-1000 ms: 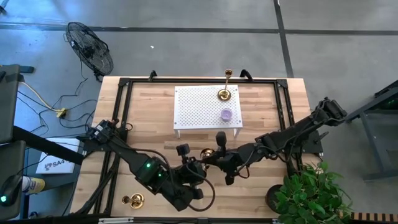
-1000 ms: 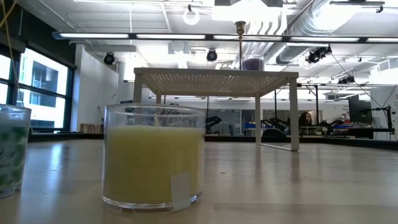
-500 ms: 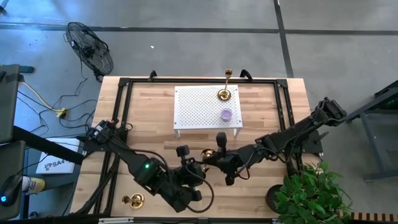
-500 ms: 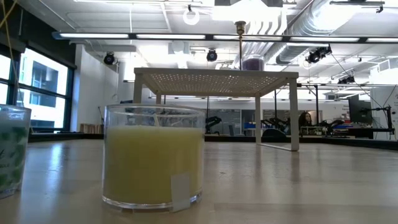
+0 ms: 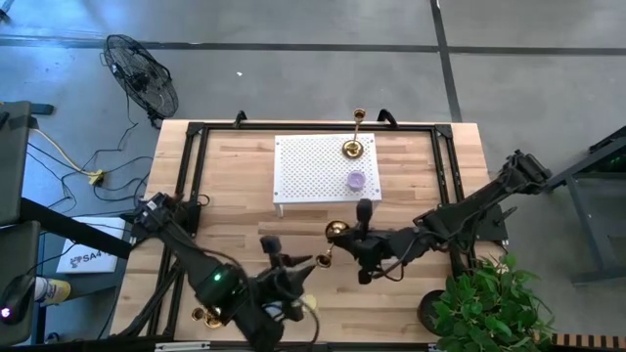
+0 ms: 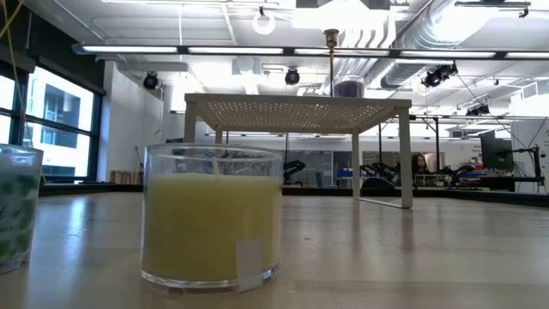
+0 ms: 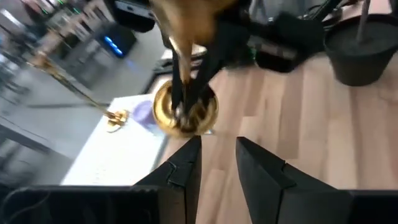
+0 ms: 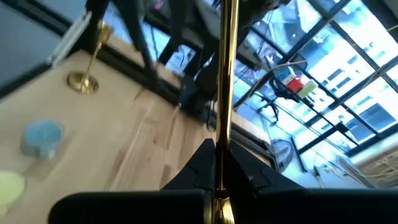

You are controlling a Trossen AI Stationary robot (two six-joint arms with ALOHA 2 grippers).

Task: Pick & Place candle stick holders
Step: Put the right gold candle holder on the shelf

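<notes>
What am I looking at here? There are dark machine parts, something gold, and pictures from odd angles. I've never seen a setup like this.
This is a robot with two dark arms at a wooden table. Each arm ends in a two-fingered claw. One picture looks straight down from above and one looks level across the tabletop. The other two come from cameras on the arms' wrists.

The right claw grips a gold candle holder by its slim stem. The left claw is open and empty, pointing toward it.

A white stand carries a second tall holder and a small purple thing. A third holder sits near the table's edge by the left arm. The low camera mostly sees a jar candle.
</notes>
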